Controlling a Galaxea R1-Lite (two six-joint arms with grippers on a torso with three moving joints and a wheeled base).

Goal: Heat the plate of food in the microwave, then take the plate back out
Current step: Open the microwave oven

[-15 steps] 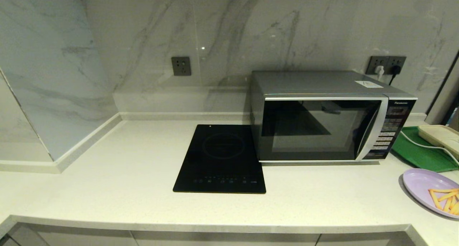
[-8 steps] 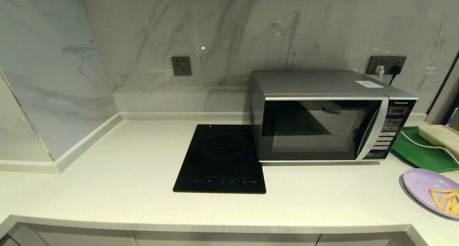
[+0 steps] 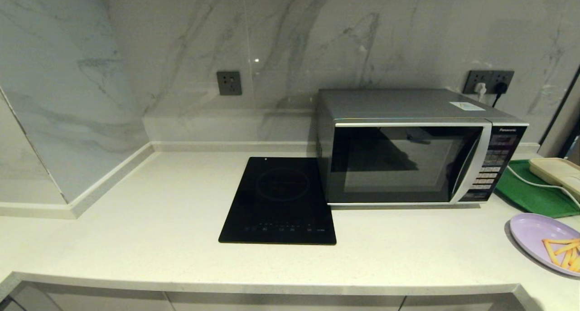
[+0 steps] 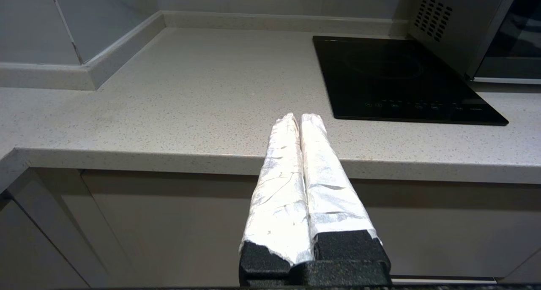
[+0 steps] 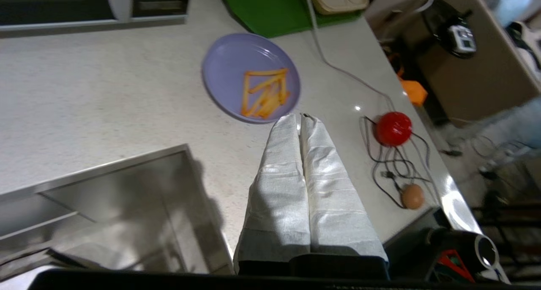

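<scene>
- Left end effector (image 4: 298,117): both foil-wrapped fingers pressed flat together, nothing between them. It hangs in front of the tabletop (image 4: 177,99) edge, over the cabinet fronts, pointing toward the black induction cooktop (image 4: 397,80).
- Right end effector (image 5: 301,117): same deal, two wrapped fingers pressed together and holding nothing. Its tips sit just short of the plate of food (image 5: 230,66) rim in the right wrist view, apart from it as far as I can tell. A steel sink (image 5: 114,205) lies beside and below it.
- The plate of food (image 3: 530,229) is out on the tabletop (image 3: 136,238), in front and to the right of the microwave (image 3: 408,107), half cut off by the edge of the head view. One plate, a handful of orange fries piled on it; can't count them exactly.
- One microwave, door closed, one cooktop touching or nearly touching its left side.
- One green tray (image 3: 528,193) right of the microwave with one cream box (image 3: 555,171) on it and a white cable running off.
- Past the plate: one red ball-shaped thing (image 5: 393,128), one brown egg-like thing (image 5: 412,196), a tangle of black wire.
- Two wall outlets, one (image 3: 229,83) on the left, one (image 3: 489,80) behind the microwave with plugs in.
- Versus a second ago: basically nothing on the tabletop has moved in the head view, and neither arm shows there then or now.
</scene>
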